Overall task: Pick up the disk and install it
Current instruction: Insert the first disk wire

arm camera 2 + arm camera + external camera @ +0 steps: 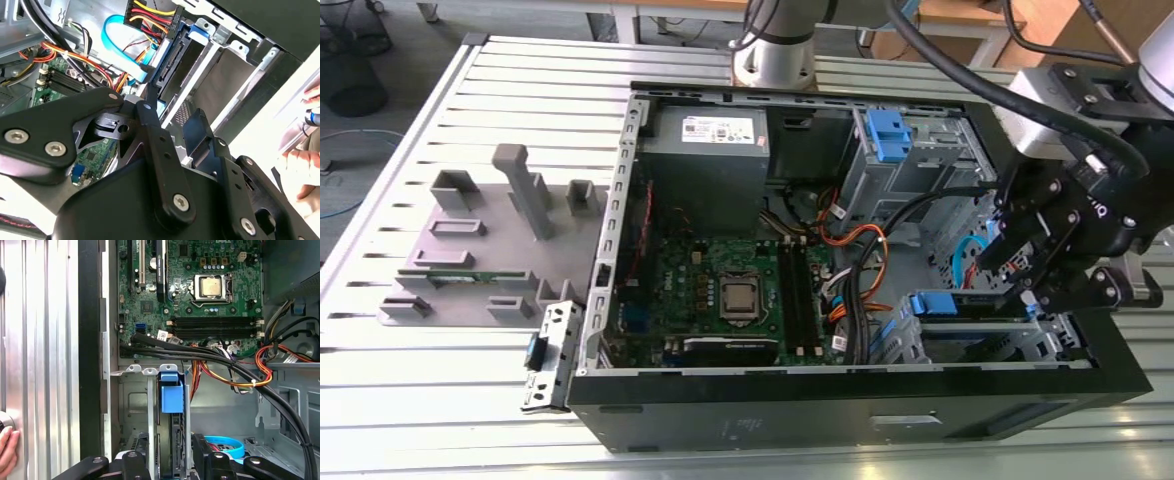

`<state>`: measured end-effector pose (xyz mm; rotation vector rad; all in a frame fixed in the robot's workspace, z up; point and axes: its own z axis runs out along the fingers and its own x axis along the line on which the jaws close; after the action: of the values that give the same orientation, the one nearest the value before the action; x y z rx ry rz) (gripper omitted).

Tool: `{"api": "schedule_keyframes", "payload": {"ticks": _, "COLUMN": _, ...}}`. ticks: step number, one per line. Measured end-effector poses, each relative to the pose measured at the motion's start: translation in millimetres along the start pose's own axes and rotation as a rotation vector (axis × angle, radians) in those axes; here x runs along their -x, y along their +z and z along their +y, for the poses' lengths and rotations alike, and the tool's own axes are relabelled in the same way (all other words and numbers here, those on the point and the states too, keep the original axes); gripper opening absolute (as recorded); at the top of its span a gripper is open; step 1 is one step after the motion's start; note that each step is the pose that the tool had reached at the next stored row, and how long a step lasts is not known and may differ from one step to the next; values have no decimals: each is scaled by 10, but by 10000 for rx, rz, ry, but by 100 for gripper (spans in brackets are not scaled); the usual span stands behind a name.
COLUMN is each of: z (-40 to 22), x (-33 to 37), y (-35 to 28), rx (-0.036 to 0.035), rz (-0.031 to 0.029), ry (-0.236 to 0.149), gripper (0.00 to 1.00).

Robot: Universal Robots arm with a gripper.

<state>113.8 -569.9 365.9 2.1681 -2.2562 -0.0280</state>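
Inside the open computer case [854,400], at the exterior view's right, the disk [171,395] stands on edge in the metal drive bay [150,420], its blue rail uppermost. The gripper [170,460] hangs directly over it, fingers [202,452] spread either side, released, gripping nothing.

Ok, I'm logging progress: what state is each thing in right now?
computer case: side panel off, interior exposed.
disk: standing on edge in the drive bay.
CPU socket: no cooler fitted.
gripper: inside the case at the drive bay.
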Motion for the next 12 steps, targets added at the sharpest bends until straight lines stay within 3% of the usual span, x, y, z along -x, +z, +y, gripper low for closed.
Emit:
{"api": "schedule_keyframes", "payload": {"ticks": 4, "z": 1, "x": 0, "y": -70, "rx": 0, "rz": -4, "ry": 0, "gripper": 48}}
{"api": "schedule_keyframes", "payload": {"ticks": 12, "z": 2, "x": 74, "y": -70, "rx": 0, "rz": -4, "ry": 1, "gripper": 48}}
